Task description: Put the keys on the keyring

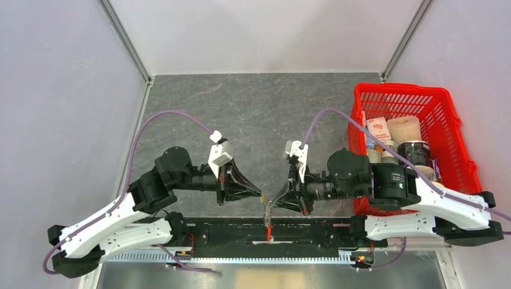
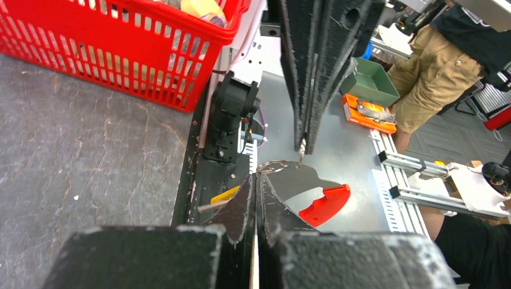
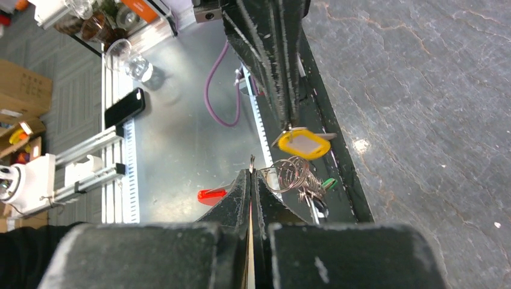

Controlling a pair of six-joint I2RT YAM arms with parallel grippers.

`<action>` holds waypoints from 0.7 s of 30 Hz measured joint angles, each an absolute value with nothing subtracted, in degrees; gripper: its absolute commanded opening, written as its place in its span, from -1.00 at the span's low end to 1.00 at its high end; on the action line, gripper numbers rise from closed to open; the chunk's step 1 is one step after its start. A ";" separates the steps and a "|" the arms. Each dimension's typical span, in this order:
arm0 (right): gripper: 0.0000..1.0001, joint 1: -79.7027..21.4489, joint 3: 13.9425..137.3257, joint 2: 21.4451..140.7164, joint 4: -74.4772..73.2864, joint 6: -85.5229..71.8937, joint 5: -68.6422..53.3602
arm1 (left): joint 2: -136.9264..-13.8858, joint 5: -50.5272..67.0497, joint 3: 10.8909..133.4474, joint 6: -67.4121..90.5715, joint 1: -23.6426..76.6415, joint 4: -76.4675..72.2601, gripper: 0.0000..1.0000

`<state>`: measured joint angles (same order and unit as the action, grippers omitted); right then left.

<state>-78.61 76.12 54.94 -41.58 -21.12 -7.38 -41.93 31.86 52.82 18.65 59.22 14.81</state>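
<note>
My left gripper (image 1: 263,195) is shut on a key with a yellow tag (image 3: 303,144). In the left wrist view the tag (image 2: 226,194) and the key's metal blade stick out to the left of the closed jaws (image 2: 255,178). My right gripper (image 1: 275,202) faces it tip to tip, a few centimetres away, and is shut on the keyring (image 3: 291,174). The ring's wire shows at its closed tips (image 3: 251,173). Coiled rings, a small green tag (image 3: 329,183) and other keys hang to the right of these jaws. The red fob (image 1: 269,232) dangles below on its chain, above the black rail.
A red basket (image 1: 458,129) full of rolls and packets stands at the right, close behind the right arm. The black rail (image 1: 229,232) runs along the table's near edge under both grippers. Grey stone-patterned tabletop (image 1: 253,114) lies behind them.
</note>
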 measured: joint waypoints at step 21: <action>-1.00 -78.61 77.21 55.57 -32.01 -30.68 -10.35 | -37.41 38.72 52.10 18.35 59.22 7.57 -0.96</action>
<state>-78.61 77.21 55.57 -32.01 -30.68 -10.35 -37.41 38.72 52.10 18.35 59.22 7.57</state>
